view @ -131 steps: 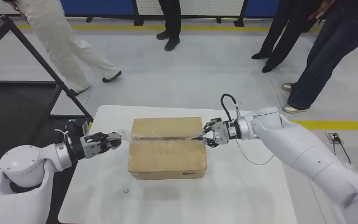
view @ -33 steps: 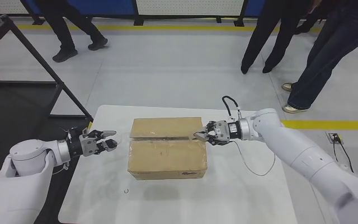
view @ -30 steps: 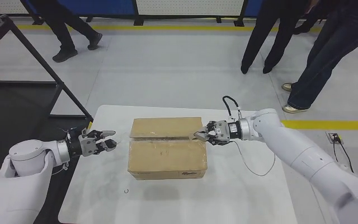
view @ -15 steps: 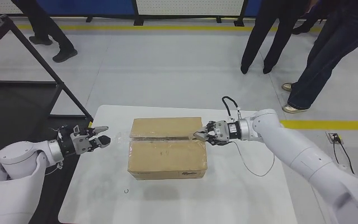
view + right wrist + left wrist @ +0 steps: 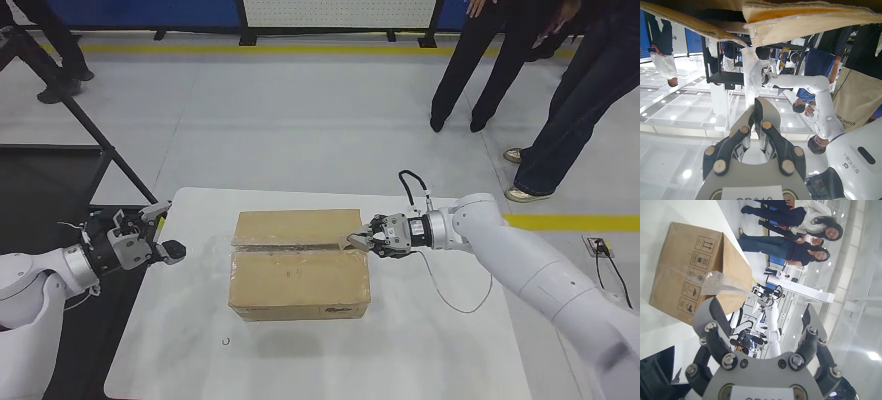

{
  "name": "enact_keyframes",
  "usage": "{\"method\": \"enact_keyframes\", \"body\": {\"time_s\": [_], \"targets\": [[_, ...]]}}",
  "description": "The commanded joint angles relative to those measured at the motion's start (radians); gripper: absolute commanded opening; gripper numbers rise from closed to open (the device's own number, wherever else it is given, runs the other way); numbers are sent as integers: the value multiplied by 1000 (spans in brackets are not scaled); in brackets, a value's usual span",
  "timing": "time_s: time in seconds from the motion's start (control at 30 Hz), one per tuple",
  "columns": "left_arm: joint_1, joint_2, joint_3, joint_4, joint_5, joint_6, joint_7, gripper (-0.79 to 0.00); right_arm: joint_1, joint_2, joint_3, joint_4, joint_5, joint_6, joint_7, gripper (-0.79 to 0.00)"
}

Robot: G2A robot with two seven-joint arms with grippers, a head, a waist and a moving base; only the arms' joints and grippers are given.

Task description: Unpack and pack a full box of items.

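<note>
Nearest you, at 7 o'clock from the box (image 5: 298, 270), a small dark ring (image 5: 226, 342) lies on the white tabletop (image 5: 430, 340), well apart from everything, so ignore it. The box sits mid-tabletop with its flaps down and its seam running from 9 to 3 o'clock.

Out at 9 o'clock your left gripper (image 5: 165, 232) hangs over the tabletop's edge, well apart from the box, fingers spread wide. A loose strip of clear tape (image 5: 721, 285) trails from the box end toward one finger. You cannot tell whether it is stuck there.

At 3 o'clock your right gripper (image 5: 357, 241) sits at the seam's end, fingers pressed together, pinching the tape tail. That's the step in hand, I'd say: strip the tape so the flaps can open.

Draw the tail away in line with the seam, low and steady, because a sharp upward tug may lift or slide the box. Go slow, as thin film like this likely stretches and snaps. If the strip clings to the left finger, plan to wipe it off before reaching for a flap. The far flap, at 12 o'clock, looks slightly raised, so it's a fair place to start.
</note>
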Motion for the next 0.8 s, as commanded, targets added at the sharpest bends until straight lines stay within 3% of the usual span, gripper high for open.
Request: {"method": "enact_keyframes", "body": {"time_s": [0.0,0.2,0.57,0.6,0.63,0.67,0.73,0.77], "targets": [[6,-6,34,-23,-1,3,73,0,0,0,0,0,0,0,0,-785],[-39,-32,149,11,-78,0,152,0,-21,1,15,-13,7,-16,-27,-785],[-53,-67,278,-28,-79,-136,314,0,-64,6,88,-62,33,0,-141,-785],[-49,-68,285,-31,-75,-144,315,-126,-67,7,92,-65,34,0,-146,-785],[-46,-69,291,-36,-72,-147,312,-400,-69,8,96,-68,36,0,-151,-785],[-43,-69,294,-41,-63,-151,318,-502,-71,9,99,-71,37,0,-155,-785],[-36,-69,300,-52,-44,-143,325,-785,-75,11,106,-76,39,0,-163,-785],[-35,-68,300,-57,-34,-138,329,-785,-76,12,108,-78,39,0,-166,-785]]}}
